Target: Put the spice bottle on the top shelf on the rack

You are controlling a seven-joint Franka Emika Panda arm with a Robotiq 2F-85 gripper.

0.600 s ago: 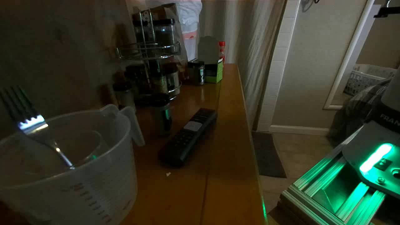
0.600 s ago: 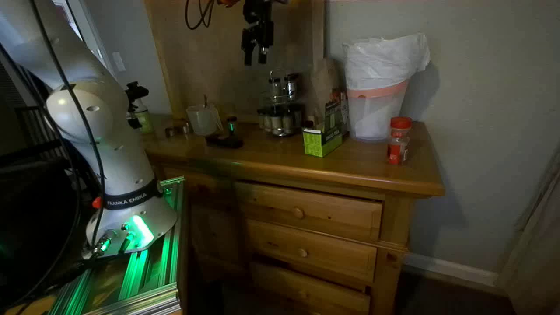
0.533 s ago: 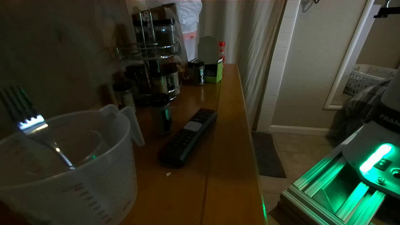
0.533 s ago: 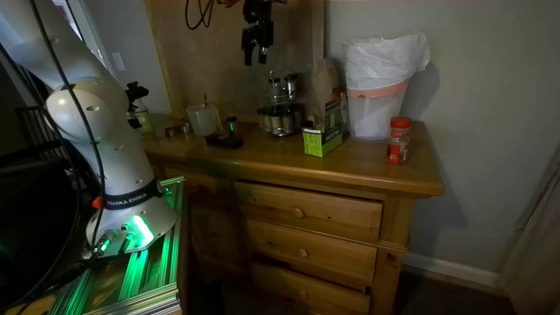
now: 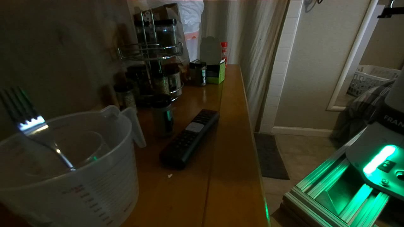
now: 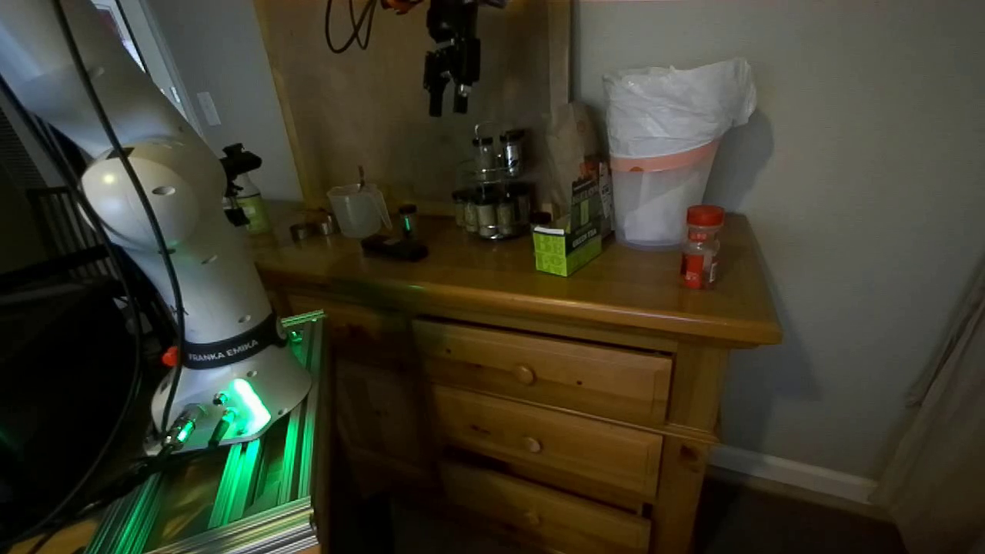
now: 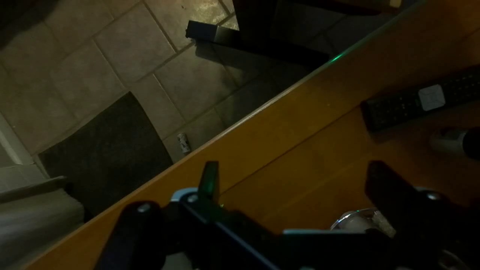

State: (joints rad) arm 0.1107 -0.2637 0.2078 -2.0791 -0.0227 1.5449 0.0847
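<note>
A black pincer [image 6: 449, 106] is hanging higher than the two-tier rack [image 5: 147, 71], its fingers [image 7: 209, 182] standing wide apart and holding nothing. Below, the slim, dark spice bottle [image 5: 163, 117] is standing upright on the wooden surface [image 5: 233, 164], just beside a black remote [image 5: 190, 138] and near the measuring jug [image 5: 104, 195], while dark-lidded jars [image 5: 166, 34] are sitting on the rack's top shelf [image 5: 151, 59].

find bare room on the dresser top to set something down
The dresser top looks bare in front of the rack, between remote and tea box, and from that box to the red-topped bottle. It is crowded around the measuring jug, spice bottle and remote, and between rack and tea box, where a jar stands.
</note>
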